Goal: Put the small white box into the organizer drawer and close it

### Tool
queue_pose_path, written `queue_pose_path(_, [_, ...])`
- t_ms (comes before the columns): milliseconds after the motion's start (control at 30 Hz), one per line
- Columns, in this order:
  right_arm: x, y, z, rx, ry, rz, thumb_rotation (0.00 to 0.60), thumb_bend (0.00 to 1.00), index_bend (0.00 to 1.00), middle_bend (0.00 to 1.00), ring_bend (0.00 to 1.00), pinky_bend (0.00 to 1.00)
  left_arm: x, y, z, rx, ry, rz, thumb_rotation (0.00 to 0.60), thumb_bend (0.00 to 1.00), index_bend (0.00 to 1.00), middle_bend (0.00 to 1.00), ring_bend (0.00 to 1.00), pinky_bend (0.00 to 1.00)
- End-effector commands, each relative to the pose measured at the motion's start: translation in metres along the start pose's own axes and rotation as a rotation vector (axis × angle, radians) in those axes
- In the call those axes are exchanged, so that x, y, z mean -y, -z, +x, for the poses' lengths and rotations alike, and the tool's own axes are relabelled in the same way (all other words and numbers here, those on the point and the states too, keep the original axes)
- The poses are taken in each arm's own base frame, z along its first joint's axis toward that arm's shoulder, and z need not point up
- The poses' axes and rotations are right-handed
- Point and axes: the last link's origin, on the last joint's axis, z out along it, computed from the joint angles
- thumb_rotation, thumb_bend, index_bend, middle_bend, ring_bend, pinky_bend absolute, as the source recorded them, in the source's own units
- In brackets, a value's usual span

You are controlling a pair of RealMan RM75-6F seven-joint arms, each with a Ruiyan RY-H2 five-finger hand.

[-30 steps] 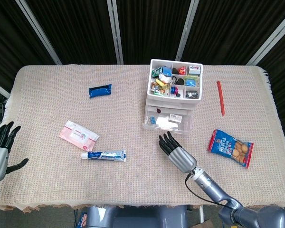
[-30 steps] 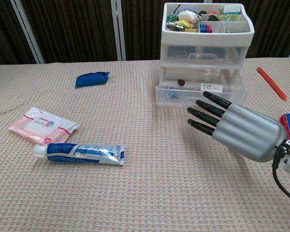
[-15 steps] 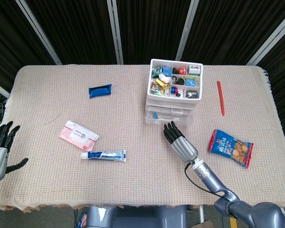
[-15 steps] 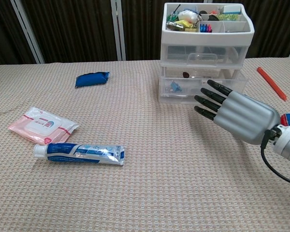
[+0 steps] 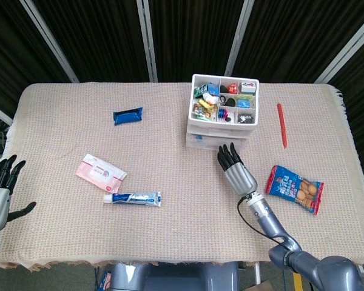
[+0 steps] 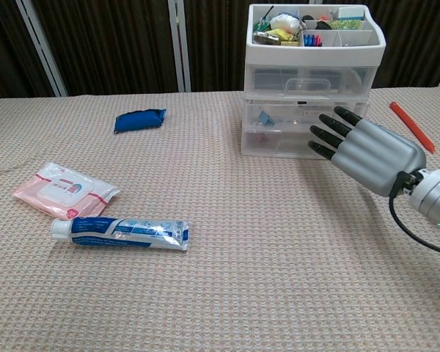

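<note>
The right hand [image 6: 367, 150], a grey metal palm with black fingers held straight and side by side, holds nothing; its fingertips [image 6: 324, 136] lie against the front of the middle drawer of the clear plastic organizer [image 5: 221, 124], whose white rim carries a tray of small sundries on top. In the chest view that drawer front sits flush with the drawer above it, so the closing push looks finished or all but finished. The small white box cannot be made out with certainty: pale and blue shapes show dimly through the clear front just beyond the fingertips, and I judge the box to be among them, shut inside. What the next move calls for, then, is a last gentle press if any gap is left, and after that a straight retreat of the fingers toward the robot, without hooking the drawer front and dragging it open. To the right of the hand lie a blue snack packet [image 5: 294, 188] and, farther off, a red stick [image 5: 281, 124]. Well off to its left, the left hand [image 5: 0, 185] hangs by the table edge, fingers spread and idle.
</note>
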Motion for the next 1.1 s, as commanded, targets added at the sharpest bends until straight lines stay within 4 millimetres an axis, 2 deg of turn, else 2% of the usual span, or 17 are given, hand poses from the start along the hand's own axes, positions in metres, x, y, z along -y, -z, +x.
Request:
queue_pose_path(33, [-0.001,-0.005,-0.002,0.021,-0.002,-0.012,0.6,0.24,0.08,0.0,0.0,0.0,0.0,0.0,0.0,0.001,0.0,0.001,0.6,0.15,0.09,0.0,0.0,0.0])
queue_pose_path(367, [-0.006,-0.005,-0.008,0.067,-0.013,-0.045,0.6,0.24,0.08,0.0,0.0,0.0,0.0,0.0,0.0,0.003,0.0,-0.001,0.6,0.15,0.09,0.0,0.0,0.0])
queue_pose_path(533, [-0.008,0.004,-0.006,0.067,-0.062,-0.065,0.6,0.24,0.08,0.0,0.0,0.0,0.0,0.0,0.0,0.001,-0.001,0.0,0.6,0.15,0.09,0.0,0.0,0.0])
queue_pose_path(700, [-0.014,0.026,0.01,0.015,-0.207,-0.075,0.6,0.24,0.08,0.0,0.0,0.0,-0.001,0.001,0.0,0.002,-0.006,-0.005,0.6,0.15,0.09,0.0,0.0,0.0])
queue_pose_path(800, [-0.024,0.04,0.022,-0.02,-0.321,-0.083,0.6,0.24,0.08,0.0,0.0,0.0,-0.001,0.001,0.0,0.0,-0.012,-0.009,0.6,0.15,0.09,0.0,0.0,0.0])
queue_pose_path(967, [-0.055,0.068,0.038,-0.046,-0.522,-0.128,0.6,0.2,0.08,0.0,0.0,0.0,0.0,0.002,-0.001,0.0,-0.022,-0.011,0.6,0.15,0.09,0.0,0.0,0.0])
queue_pose_path(1100, [-0.078,0.094,0.041,-0.008,-0.698,-0.188,0.6,0.15,0.07,0.0,0.0,0.0,0.0,0.002,-0.002,0.011,-0.039,-0.014,0.6,0.15,0.08,0.0,0.0,0.0])
